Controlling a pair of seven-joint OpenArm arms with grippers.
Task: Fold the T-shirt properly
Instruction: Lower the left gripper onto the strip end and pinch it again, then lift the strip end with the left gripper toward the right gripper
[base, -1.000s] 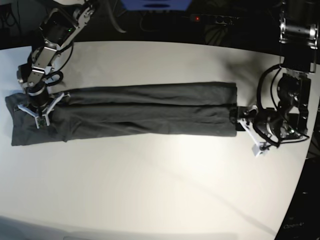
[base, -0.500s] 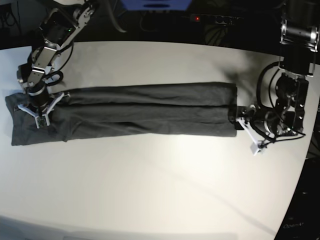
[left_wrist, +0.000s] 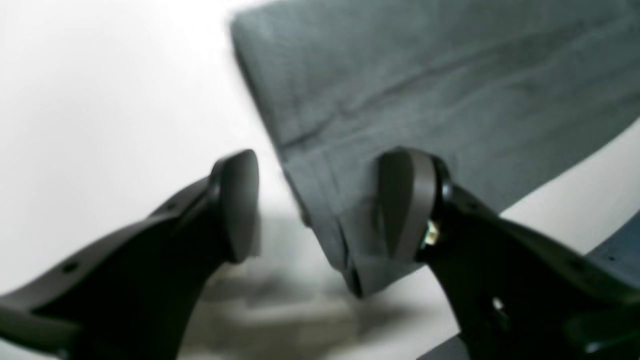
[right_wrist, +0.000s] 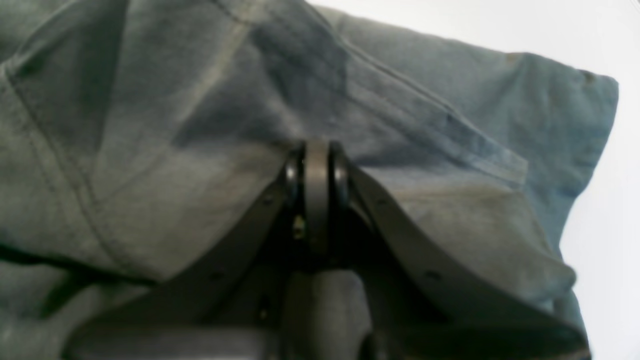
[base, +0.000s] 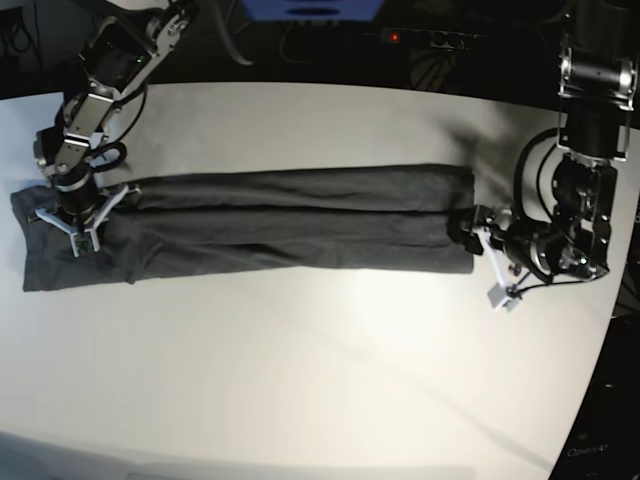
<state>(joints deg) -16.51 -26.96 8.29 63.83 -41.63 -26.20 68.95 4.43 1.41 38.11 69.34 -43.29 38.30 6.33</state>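
T-shirt (base: 290, 222) lies on the white bench (base: 320, 380) as a long folded strip. Left gripper (base: 478, 258) sits at its end, jaws wide open, straddling the corner. Right gripper (right_wrist: 317, 165) has jaws closed over the other end, apparently pinching no cloth, though it's blurry.

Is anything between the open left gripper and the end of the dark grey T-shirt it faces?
Nothing visible. The left gripper is open with the corner of the dark charcoal-grey cotton T-shirt between its pads; only bare white table around.
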